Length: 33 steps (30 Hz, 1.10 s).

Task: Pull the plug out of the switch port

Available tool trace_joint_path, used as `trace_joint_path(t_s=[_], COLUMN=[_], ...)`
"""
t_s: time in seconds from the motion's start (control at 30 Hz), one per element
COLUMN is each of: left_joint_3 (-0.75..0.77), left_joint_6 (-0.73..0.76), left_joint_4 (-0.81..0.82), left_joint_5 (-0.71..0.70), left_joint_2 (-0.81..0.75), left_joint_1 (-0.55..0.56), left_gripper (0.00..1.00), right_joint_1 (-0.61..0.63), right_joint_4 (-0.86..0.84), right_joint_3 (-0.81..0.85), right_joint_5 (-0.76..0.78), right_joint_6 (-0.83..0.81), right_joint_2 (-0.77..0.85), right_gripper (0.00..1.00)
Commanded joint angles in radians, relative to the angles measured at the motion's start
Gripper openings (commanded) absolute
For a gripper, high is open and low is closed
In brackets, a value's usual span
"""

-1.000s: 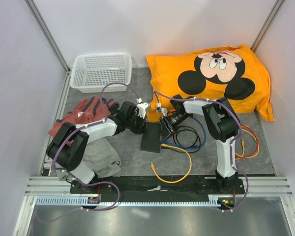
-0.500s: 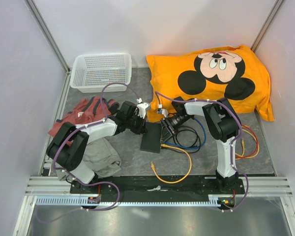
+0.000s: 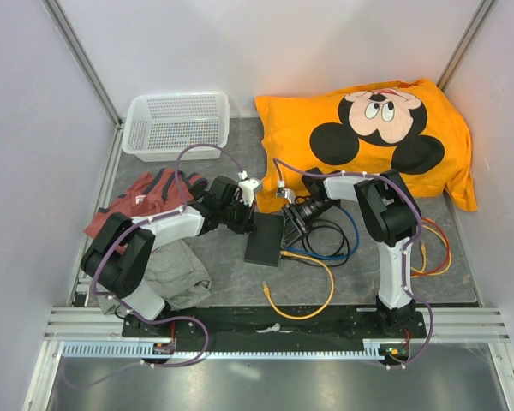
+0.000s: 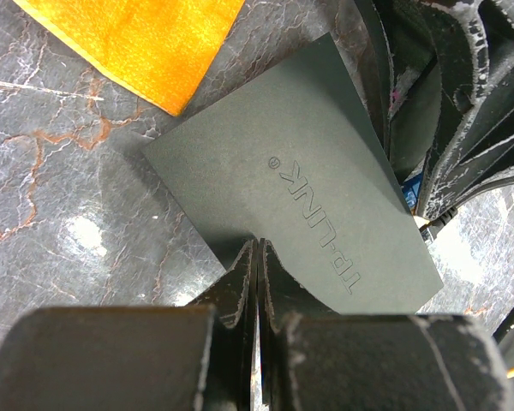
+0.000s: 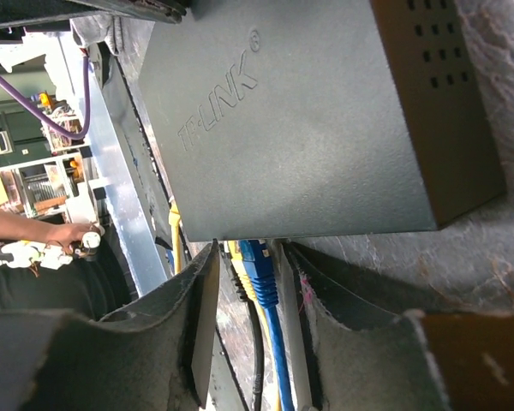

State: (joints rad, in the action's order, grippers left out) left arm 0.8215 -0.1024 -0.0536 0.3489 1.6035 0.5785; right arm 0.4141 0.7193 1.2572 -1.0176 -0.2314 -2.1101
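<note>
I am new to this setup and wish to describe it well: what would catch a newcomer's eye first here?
First the orange Mickey Mouse pillow at the far right of the table, with a white basket to its left. Then the black switch in the middle: the shut left gripper sits at one edge, and the right gripper stands open around a blue plug at another edge.

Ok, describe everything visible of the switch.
The switch is a flat matte black box, metal by its look, with a TP-LINK logo pressed into its plain top and small vent holes along one side. It lies flat on the grey marbled table. The left gripper, shut, meets one edge, seemingly pressing on it. At another edge a blue plug sits at a port, a yellow plug beside it; the right gripper stands open around the blue plug.
</note>
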Motion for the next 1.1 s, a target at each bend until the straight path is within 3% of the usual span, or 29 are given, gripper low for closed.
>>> trace_joint_path(t_s=[0.0, 0.7, 1.07], left_joint_3=[-0.012, -0.013, -0.001], left_joint_6=[0.03, 0.021, -0.008], left_joint_4=[-0.028, -0.02, -0.028], left_joint_5=[-0.014, -0.001, 0.01], left_joint_2=[0.019, 0.026, 0.038], left_joint_1=[0.001, 0.001, 0.001], left_gripper=[0.02, 0.02, 0.02], right_joint_1=[-0.006, -0.008, -0.006], right_joint_4=[-0.078, -0.09, -0.018], right_joint_3=[-0.019, -0.004, 0.062], right_joint_5=[0.166, 0.243, 0.307], right_joint_6=[-0.054, -0.037, -0.052], right_joint_2=[-0.027, -0.022, -0.024], right_gripper=[0.42, 0.16, 0.02])
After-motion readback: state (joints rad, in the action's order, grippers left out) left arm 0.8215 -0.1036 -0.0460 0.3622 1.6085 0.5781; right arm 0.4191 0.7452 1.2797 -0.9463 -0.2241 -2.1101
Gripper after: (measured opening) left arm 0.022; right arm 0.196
